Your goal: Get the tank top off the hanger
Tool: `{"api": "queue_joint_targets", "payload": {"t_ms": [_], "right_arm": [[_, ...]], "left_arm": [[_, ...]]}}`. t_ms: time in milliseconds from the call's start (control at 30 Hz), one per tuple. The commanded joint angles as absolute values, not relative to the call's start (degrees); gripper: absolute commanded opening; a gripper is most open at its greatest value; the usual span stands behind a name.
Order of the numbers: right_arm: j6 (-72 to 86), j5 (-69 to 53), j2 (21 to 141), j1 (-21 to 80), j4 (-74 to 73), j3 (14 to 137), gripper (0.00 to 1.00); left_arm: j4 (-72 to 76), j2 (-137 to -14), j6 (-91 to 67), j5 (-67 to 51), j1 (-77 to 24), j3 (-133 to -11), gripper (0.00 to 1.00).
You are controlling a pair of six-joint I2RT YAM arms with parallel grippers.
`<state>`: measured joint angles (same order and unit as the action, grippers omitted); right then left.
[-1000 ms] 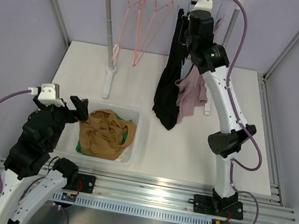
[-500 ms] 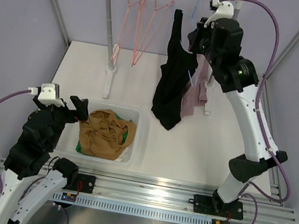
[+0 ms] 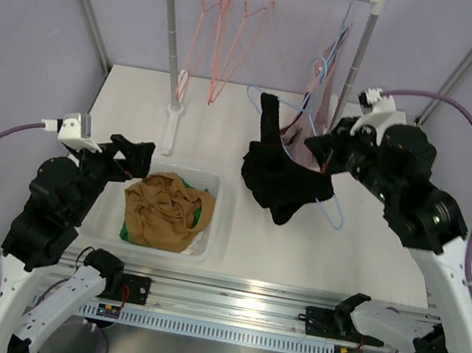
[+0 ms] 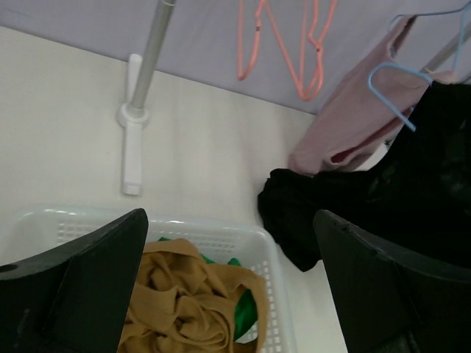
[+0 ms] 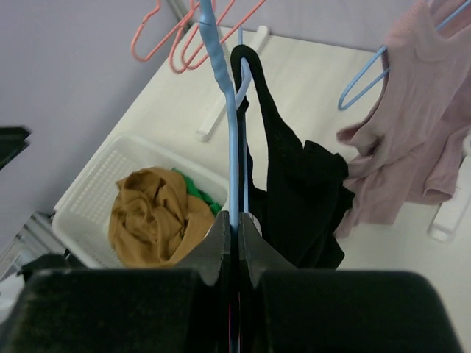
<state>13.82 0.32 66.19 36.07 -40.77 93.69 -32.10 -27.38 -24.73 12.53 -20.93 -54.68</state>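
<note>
We hold the blue hanger (image 5: 232, 147) clenched in our right fingers (image 5: 215, 254), the black tank top (image 5: 302, 191) draped just beyond them and ahead-right of our released left fingers (image 4: 96, 279).

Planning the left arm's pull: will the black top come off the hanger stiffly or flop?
Probably floppy: the top sags in folds below the hanger. Likely light, given thin fabric and a narrow strap. The strap may snag on the wire rather than slide.
</note>
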Motion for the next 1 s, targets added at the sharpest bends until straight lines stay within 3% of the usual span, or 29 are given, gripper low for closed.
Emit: {"api": "queue_joint_targets", "payload": {"t_ms": [0, 167, 400, 533, 700, 833, 933, 967], "right_arm": [[15.29, -6.93, 55.85, 36.47, -42.71, 87.64, 0.00], [13.27, -9.14, 42.31, 36.47, -45.34, 76.14, 0.00], [16.17, -9.75, 31.38, 36.47, -48.07, 70.05, 0.00], [16.70, -10.11, 27.87, 36.47, -48.95, 68.73, 0.00], [18.28, -9.41, 25.05, 36.47, -49.92, 69.43, 0.00], [18.81, -7.83, 25.31, 36.39, -51.50, 70.05, 0.00], [18.46, -5.28, 25.75, 36.47, -52.64, 70.49, 0.00], [18.20, -4.75, 25.93, 36.47, -52.91, 70.49, 0.00]], "left_arm": [[-24.11, -31.19, -31.71, 2.03, -21.09, -56.87, 0.99], [-16.71, -37.33, -35.95, -1.68, -27.14, -57.48, 0.99], [-13.19, -50.87, -28.75, 19.85, -58.66, -66.00, 0.99], [-10.99, -60.45, -26.98, 22.76, -65.12, -71.96, 0.99], [-7.65, -70.90, -26.63, 18.29, -67.15, -75.93, 0.99], [-7.91, -76.62, -26.46, 16.70, -67.50, -79.10, 0.89], [-8.87, -79.18, -26.19, 18.54, -67.76, -80.33, 0.75], [-8.96, -79.36, -25.93, 19.33, -67.76, -80.33, 0.65]]}}
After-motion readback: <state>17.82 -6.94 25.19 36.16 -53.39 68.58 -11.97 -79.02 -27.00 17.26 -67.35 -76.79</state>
